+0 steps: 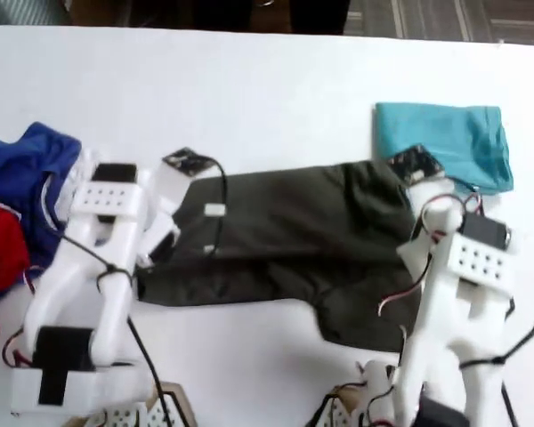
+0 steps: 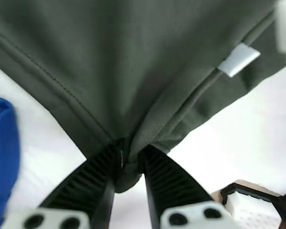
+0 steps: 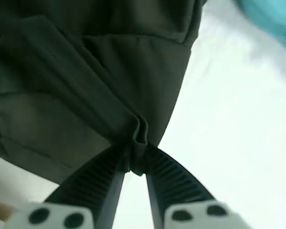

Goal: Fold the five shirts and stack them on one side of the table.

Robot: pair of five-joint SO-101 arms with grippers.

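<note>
Lying mid-way across the table, the dark green shirt has its left edge pinched in the left gripper and its right edge in the right gripper. It looks like limp, light cloth, likely best held by the hems.

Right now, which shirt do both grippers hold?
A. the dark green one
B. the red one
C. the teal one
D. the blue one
A: the left gripper and the right gripper are each shut on a bunched edge of the dark green shirt, as both wrist views show.
</note>
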